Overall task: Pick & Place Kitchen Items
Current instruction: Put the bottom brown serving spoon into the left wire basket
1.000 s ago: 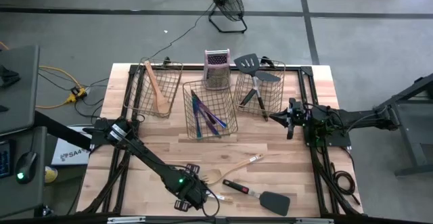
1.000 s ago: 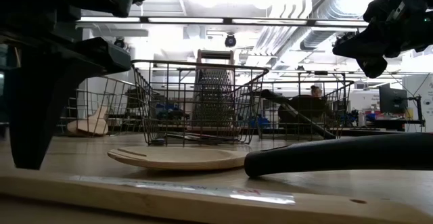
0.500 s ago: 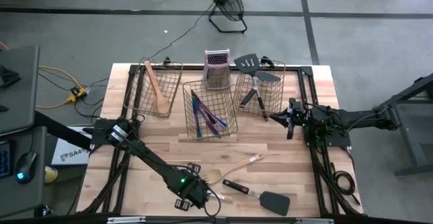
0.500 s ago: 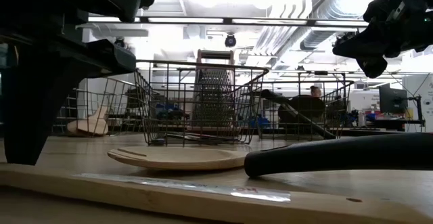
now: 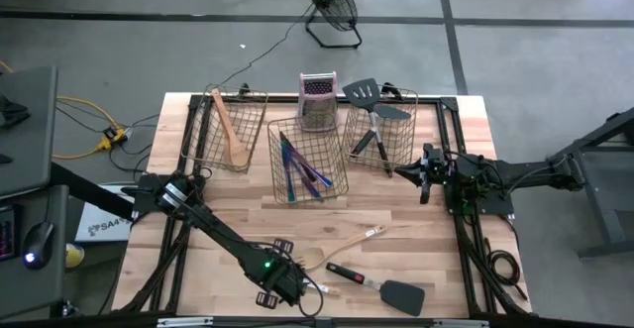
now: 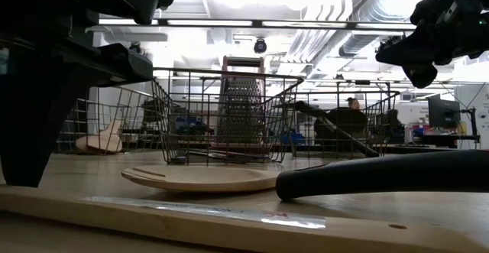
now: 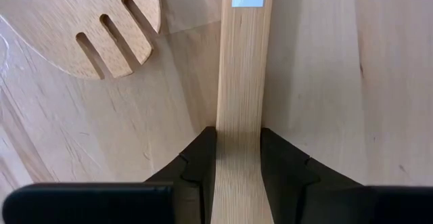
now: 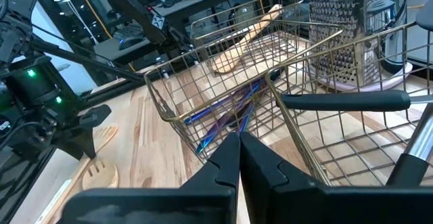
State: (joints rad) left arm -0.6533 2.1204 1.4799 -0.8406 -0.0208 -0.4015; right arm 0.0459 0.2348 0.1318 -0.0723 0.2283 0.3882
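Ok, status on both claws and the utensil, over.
Left claw clamped on flat wooden utensil handle at table's front edge. Right claw shut, empty, by the baskets. Slotted wooden spoon alongside.

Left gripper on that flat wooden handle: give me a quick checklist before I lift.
1. Fingers astride the wooden handle: ok, the left gripper has a finger against each edge.
2. Grip fully closed: cannot tell; the fingers touch the edges, firmness not visible.
3. Handle flat on the table: ok, nothing raised yet.
4. Slotted wooden spoon nearby: not ok, its head lies close beside the handle and could be nudged.
5. Black spatula clear of the lift: ok, it lies apart, toward the right.
6. Right gripper out of the way: ok, shut and parked beside the right basket.
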